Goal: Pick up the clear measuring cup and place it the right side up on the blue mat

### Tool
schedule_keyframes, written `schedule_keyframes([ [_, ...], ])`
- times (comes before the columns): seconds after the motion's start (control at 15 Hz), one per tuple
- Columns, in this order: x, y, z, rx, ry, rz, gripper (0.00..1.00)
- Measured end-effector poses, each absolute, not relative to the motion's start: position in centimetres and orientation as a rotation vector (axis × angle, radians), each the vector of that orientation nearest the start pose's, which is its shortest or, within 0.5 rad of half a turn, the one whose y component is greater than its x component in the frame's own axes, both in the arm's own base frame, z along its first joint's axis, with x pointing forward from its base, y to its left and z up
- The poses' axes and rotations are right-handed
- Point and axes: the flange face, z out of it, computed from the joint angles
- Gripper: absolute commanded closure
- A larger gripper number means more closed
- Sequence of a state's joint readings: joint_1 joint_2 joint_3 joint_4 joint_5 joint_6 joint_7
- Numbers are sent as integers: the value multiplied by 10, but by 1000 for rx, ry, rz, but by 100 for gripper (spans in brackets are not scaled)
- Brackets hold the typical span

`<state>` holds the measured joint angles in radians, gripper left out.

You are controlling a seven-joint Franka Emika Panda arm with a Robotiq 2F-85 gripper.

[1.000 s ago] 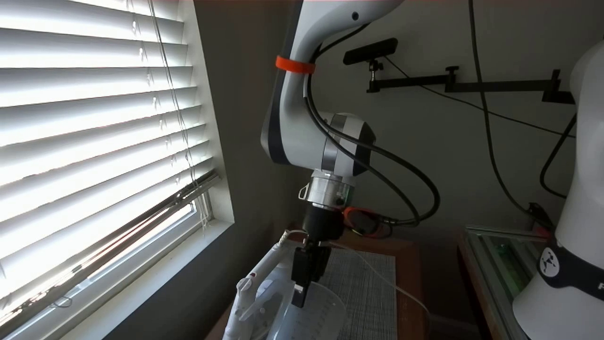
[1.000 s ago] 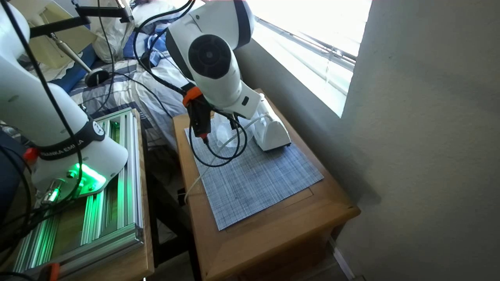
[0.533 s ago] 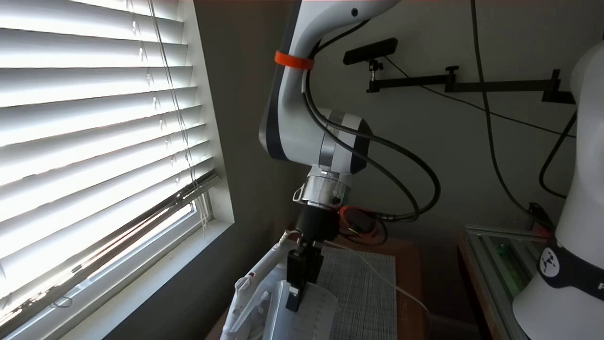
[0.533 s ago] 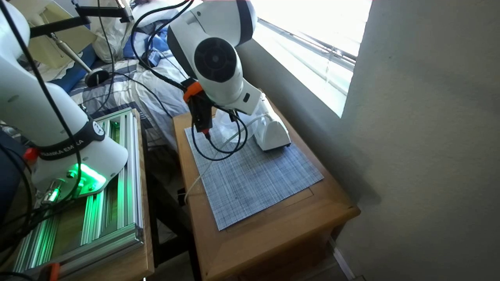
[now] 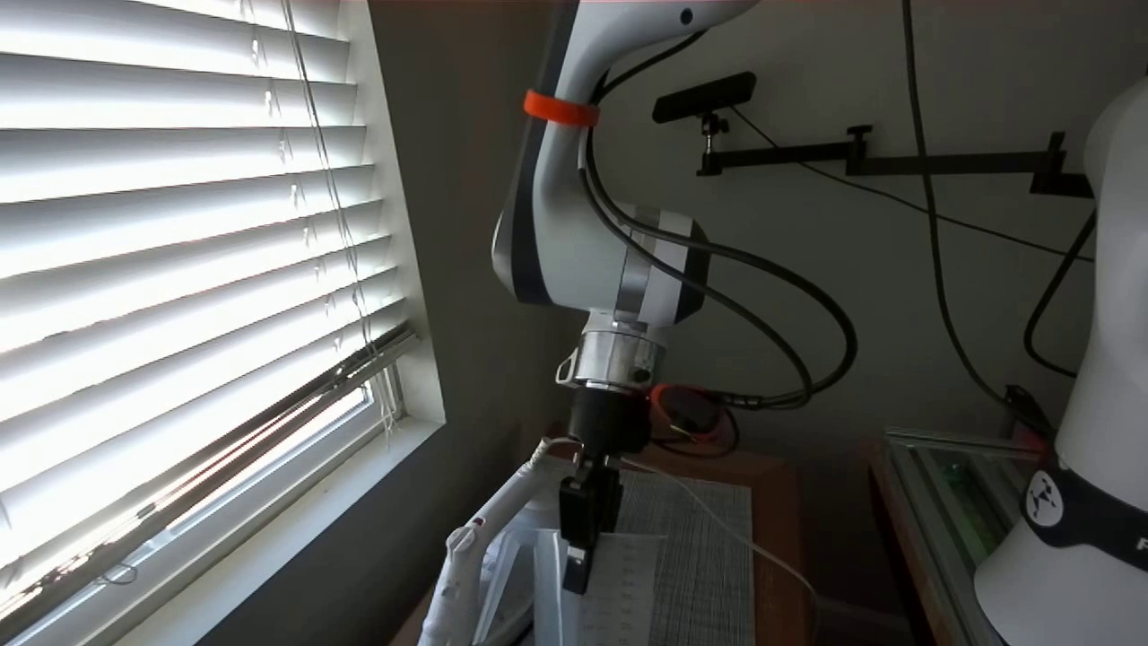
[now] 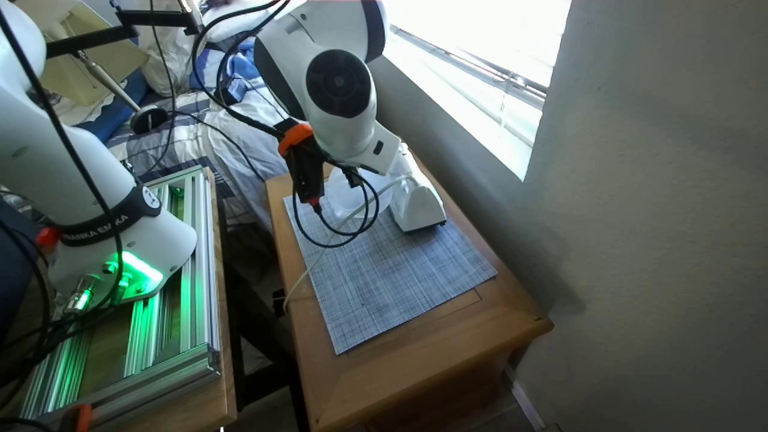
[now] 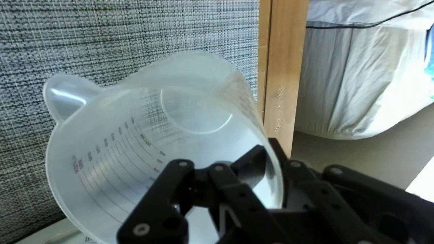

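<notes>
Gripper (image 7: 268, 154) pinches cup (image 7: 152, 135) by its wall | mouth up, base contact unclear | next: lower level onto mat (image 6: 396, 282), seat base flat, then release

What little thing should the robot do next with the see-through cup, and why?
Probably ease the cup down gently until its bottom sits flat on the mat. The fingers pinch its wall, one inside, one outside; its open end faces up, and the mat shows beyond it in the wrist view. I can't tell whether the bottom touches yet.
</notes>
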<state>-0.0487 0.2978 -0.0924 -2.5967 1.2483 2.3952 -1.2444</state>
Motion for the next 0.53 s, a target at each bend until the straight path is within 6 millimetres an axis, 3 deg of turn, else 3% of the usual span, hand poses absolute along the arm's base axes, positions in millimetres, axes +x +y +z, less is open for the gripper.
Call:
schedule_keyframes([
  [0.53,356,-38,135,-2644,260,17,98],
])
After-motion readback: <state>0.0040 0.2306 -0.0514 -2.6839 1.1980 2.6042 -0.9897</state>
